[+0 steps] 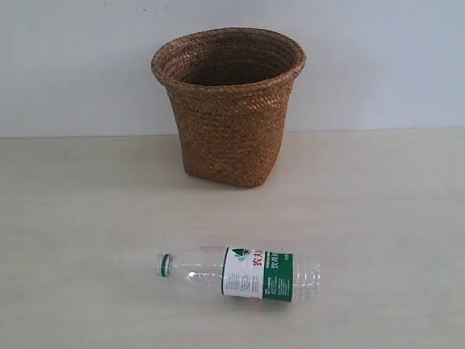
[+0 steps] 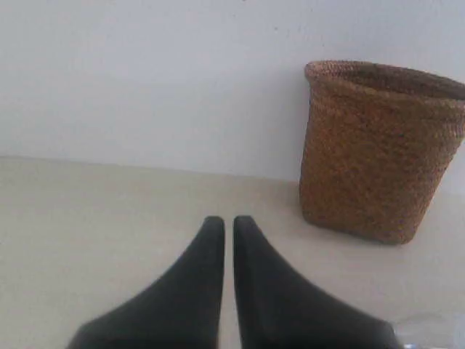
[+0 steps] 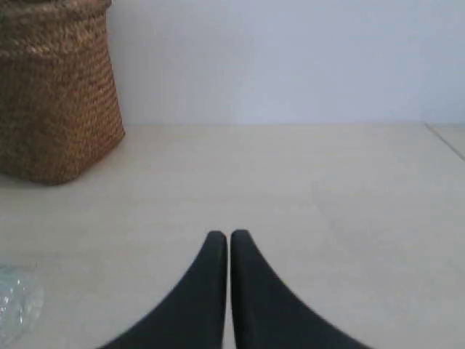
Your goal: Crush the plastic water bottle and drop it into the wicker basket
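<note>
We see a pale table (image 1: 87, 218) running back to a plain white wall (image 1: 73, 65). At the far side of it, close to the wall, the basket (image 1: 229, 109) stands upright on its narrow base, its braided rim wide at the top. From the exterior view we see only the upper part of its inner wall, which is dark. The bottom is hidden, so we cannot tell what it holds.

The bottle (image 1: 240, 273) is outside the basket. It lies on its side on the table, nearer the camera, apart from the basket's base. Its body looks round and uncrushed, with the label (image 1: 258, 274) wrapped around the middle and the cap (image 1: 164, 265) pointing to the left of the exterior view.

Each wrist view shows a gripper well above the table. The left gripper (image 2: 228, 222) has its two black fingers drawn together with just a thin slit between them, gripping nothing. The right gripper (image 3: 228, 236) stands the same way — narrow, fingertips all but touching, nothing between them. Neither touches the bottle, and a blurred clear bit of it shows at the edge of both wrist views.
</note>
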